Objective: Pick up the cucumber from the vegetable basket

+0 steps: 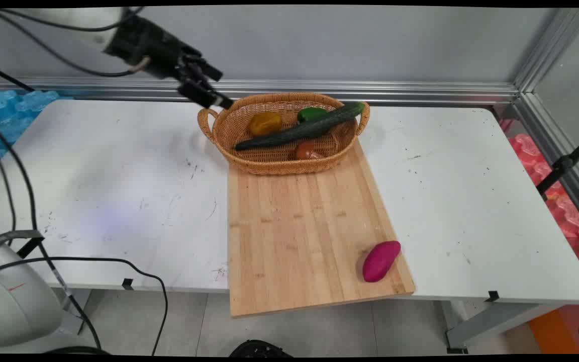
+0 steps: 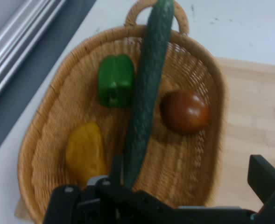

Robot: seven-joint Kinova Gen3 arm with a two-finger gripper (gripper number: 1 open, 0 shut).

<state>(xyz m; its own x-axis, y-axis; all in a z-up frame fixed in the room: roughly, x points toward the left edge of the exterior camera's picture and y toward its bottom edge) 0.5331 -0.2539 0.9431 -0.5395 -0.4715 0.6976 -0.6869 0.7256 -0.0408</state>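
Observation:
A wicker basket [image 1: 274, 168] stands at the far end of a wooden cutting board [image 1: 299, 231]. A long dark cucumber [image 1: 299, 131] lies slantwise across the basket, its tip over the right handle. Beside it lie a yellow pepper [image 1: 264, 123], a green pepper [image 1: 310, 114] and a brown-red tomato [image 1: 305, 150]. My gripper [image 1: 221, 89] hangs open above the basket's left handle and holds nothing. In the hand view the cucumber [image 2: 146, 93] runs up the middle. The green pepper [image 2: 115, 79] and yellow pepper [image 2: 84, 151] lie left of it, the tomato [image 2: 185, 111] right. The gripper [image 2: 188, 175] is over the basket's left end.
A magenta sweet potato [image 1: 381, 260] lies near the board's front right corner. The board overhangs the white table's [image 1: 118, 191] front edge. Black cables hang at the left. An aluminium rail [image 1: 370, 90] runs along the wall behind the basket.

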